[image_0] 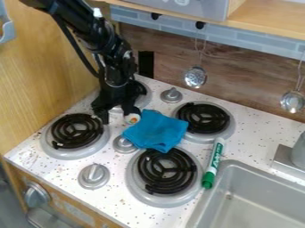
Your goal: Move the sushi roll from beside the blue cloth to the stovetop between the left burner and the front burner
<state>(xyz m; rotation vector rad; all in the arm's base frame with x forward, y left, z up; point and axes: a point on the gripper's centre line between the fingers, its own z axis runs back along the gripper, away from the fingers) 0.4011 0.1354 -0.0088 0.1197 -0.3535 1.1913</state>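
A burner (76, 131) with a black coil sits left of the fingers on a speckled white stovetop, a round knob (93, 176) nearer the camera. The black gripper (116, 114) hangs low, its fingers standing apart; a small pale thing (131, 119) with an orange end lies at the right-hand finger, and whether it is pinched cannot be told. A firm hold would seem to call for both fingers straddling its middle, low and square, before closing. Just right of the fingers, a crumpled blue cloth (156, 129) lies beside the pale thing, near enough, it seems, to be caught in a careless squeeze. A small knob (124, 145) rises just in front of the fingers and may block a low sweep toward the camera, while a front burner (166, 171) lies beyond it. Farther right of the fingers are a rear burner (204, 118), a green-capped marker (214, 164) and a gray sink (202, 207), with a strainer (195, 77) and a ladle (293, 101) hanging well above the counter
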